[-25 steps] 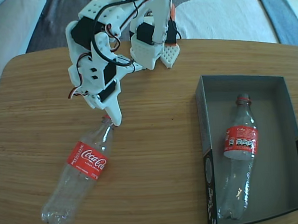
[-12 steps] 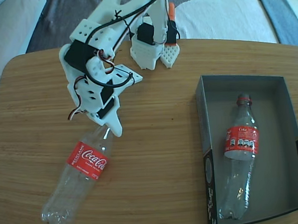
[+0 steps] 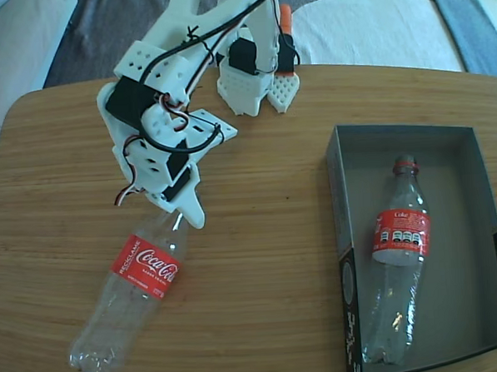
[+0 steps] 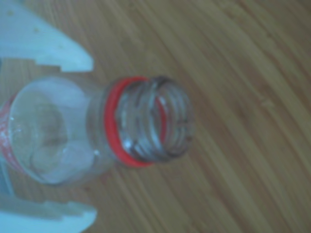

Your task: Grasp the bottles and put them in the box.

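Note:
One clear Coca-Cola bottle with a red label lies on the wooden table, its open neck pointing up and right toward the arm. My white gripper hangs over that neck. In the wrist view the bottle's red-ringed neck and shoulder sit between my two white fingers. The gripper is open, with small gaps on both sides of the bottle. A second bottle lies lengthwise inside the black box at the right, neck toward the far wall.
The arm's base stands at the table's far edge. The wooden table has a rounded corner at the far left. Grey and white cushions lie beyond the far edge.
The gripper has stayed almost still over the lying bottle's neck. Both bottles and the box have stayed in place.

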Action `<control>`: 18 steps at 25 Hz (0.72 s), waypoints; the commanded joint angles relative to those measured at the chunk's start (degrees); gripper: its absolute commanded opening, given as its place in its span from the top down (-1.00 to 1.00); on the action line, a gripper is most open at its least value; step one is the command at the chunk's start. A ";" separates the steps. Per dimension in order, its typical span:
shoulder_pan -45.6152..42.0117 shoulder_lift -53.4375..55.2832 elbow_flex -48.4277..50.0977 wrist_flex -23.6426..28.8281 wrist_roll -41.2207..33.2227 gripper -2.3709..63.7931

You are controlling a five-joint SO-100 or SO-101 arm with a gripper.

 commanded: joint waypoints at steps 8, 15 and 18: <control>0.09 -1.85 -0.70 0.35 0.26 -0.19; 0.09 -2.99 0.70 -0.35 -0.35 -0.25; -0.09 -4.13 1.67 -1.76 0.00 -0.25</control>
